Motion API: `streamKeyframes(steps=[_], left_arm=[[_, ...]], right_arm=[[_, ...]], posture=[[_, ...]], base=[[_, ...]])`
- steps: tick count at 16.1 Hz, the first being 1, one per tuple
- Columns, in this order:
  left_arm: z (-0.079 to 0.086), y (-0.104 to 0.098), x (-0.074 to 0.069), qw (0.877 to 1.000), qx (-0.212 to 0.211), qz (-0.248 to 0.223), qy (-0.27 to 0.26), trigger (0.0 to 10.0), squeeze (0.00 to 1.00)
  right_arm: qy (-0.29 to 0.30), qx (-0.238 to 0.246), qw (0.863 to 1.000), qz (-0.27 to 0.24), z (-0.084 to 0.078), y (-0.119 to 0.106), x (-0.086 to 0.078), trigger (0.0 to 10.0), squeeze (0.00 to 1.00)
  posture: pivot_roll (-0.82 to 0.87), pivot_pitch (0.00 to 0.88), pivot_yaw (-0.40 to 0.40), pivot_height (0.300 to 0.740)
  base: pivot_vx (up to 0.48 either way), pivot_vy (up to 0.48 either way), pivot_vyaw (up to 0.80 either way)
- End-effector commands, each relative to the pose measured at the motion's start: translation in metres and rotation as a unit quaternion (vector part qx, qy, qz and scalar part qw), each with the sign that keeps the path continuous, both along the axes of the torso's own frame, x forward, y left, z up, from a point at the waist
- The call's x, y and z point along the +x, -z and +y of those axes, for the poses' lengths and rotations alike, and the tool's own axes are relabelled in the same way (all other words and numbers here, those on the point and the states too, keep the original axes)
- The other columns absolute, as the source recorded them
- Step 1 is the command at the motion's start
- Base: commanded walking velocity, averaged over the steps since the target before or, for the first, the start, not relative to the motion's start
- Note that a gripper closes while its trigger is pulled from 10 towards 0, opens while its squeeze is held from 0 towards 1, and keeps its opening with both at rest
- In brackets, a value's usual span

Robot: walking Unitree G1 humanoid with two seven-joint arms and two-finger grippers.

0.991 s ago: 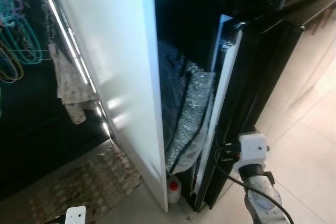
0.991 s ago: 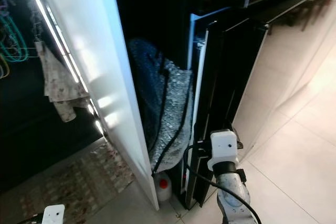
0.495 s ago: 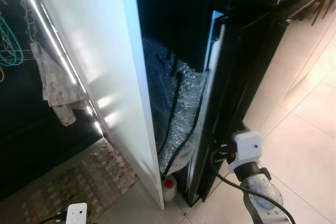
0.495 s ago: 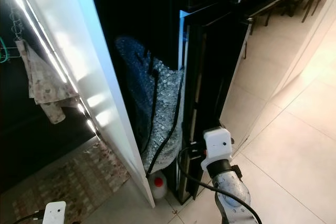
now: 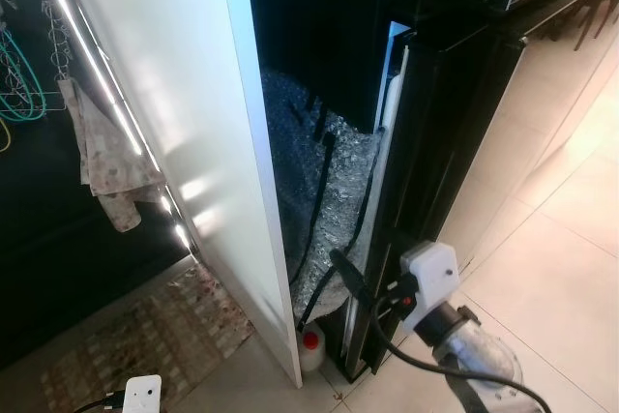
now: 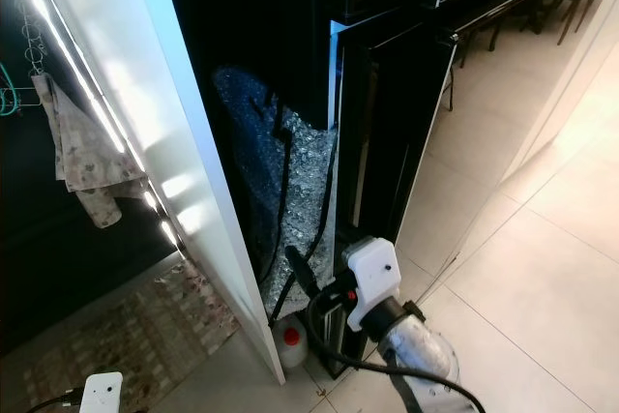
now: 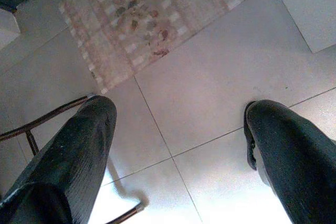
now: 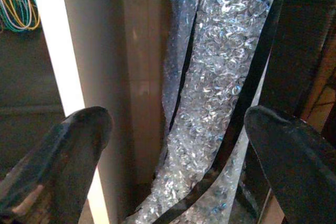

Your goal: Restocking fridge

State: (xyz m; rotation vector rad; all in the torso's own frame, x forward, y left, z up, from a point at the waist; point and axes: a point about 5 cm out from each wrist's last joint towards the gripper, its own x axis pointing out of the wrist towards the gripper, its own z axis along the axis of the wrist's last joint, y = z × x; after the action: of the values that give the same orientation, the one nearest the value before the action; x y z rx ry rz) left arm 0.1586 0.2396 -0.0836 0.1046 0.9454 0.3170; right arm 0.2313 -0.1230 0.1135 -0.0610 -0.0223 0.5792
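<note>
1. The right gripper [image 8: 173, 145] is raised with its two black fingers spread wide and nothing between them, pointed into the narrow gap beside the black fridge [image 5: 455, 113].
2. Straight ahead of it, a bubble-wrap sheet [image 8: 220, 77] crossed by black straps stands wedged upright in that gap, apparently stored there out of the way.
3. To the gripper's left stands a white panel [image 5: 184, 94]; to its right, the fridge's slightly open door edge [image 5: 387, 191]. A black strap on the bubble wrap is probably what the gripper must catch.
4. Below the gripper, at the foot of the gap, a small red-capped bottle [image 5: 310, 345] sits on the floor.
5. The left gripper [image 7: 178, 145] hangs idle, fingers apart and empty, aimed down at the tiled floor [image 7: 220, 77] with a patterned rug [image 7: 152, 9] just beyond.
6. No goods for stocking are held.
</note>
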Motion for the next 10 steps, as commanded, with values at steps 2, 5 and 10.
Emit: streamKeyframes(steps=[2,5,10], left_arm=[[0.0,0.003,-0.005,1.0,-0.002,0.015,0.007,10.0,0.0],[0.0,0.003,-0.006,1.0,-0.002,0.017,0.006,10.0,0.0],[-0.001,0.003,-0.005,1.0,-0.002,0.017,0.01,10.0,0.0]], right_arm=[[0.025,-0.019,0.999,-0.008,-0.01,-0.005,0.01,10.0,0.0],[0.06,-0.024,0.998,-0.011,-0.017,-0.005,0.019,10.0,0.0],[0.043,-0.013,0.999,-0.016,-0.007,-0.006,0.033,10.0,0.0]], posture=[[-0.12,0.0,0.06,0.74],[-0.12,0.0,0.066,0.74],[-0.12,0.0,0.072,0.74]], base=[[0.0,0.0,0.0],[0.0,0.0,0.0],[0.0,0.0,0.0]])
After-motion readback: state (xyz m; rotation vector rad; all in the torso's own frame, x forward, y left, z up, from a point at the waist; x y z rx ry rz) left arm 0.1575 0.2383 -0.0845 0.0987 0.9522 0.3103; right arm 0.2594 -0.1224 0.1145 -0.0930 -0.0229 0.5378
